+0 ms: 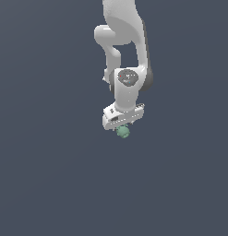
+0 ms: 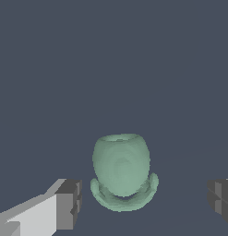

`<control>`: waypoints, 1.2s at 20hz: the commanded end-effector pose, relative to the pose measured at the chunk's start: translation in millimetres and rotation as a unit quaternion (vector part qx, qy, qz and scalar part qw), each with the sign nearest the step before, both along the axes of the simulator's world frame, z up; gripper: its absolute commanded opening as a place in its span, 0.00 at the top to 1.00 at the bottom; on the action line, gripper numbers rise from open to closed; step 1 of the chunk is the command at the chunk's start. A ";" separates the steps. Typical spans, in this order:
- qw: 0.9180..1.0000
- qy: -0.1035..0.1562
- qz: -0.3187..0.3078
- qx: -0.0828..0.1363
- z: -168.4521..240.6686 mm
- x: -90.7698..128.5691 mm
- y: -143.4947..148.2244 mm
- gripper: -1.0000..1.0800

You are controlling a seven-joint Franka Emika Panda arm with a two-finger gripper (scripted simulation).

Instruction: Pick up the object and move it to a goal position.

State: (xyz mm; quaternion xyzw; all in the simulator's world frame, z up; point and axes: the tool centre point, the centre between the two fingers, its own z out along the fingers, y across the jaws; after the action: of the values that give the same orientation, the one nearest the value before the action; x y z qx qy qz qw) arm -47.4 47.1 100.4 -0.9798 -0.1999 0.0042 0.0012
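The object (image 2: 121, 176) is a small muted sea-green rounded lump with a flared rim at its base, resting on the dark grey floor. In the wrist view it sits between the two dark fingertips (image 2: 69, 203), with clear gaps on both sides. The gripper (image 2: 145, 203) is open around it and does not touch it. In the exterior view the white arm hangs straight above, and the object (image 1: 123, 132) peeks out just below the white hand. The gripper (image 1: 123, 125) fingers themselves are hidden there by the hand.
A plain dark grey surface (image 1: 51, 184) fills both views. The white arm links (image 1: 127, 41) rise toward the top of the exterior view. Nothing else shows.
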 end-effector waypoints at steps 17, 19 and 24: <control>0.999 -0.004 0.044 0.000 -31.2 -11.5 7.2 0.04; 0.999 -0.004 0.044 0.000 -41.9 -11.9 7.3 0.04; 0.999 -0.004 0.045 0.000 -58.1 -11.7 7.3 0.04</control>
State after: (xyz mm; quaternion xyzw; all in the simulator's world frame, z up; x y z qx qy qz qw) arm -59.6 54.4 46.2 -0.9699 -0.2437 0.0007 0.0002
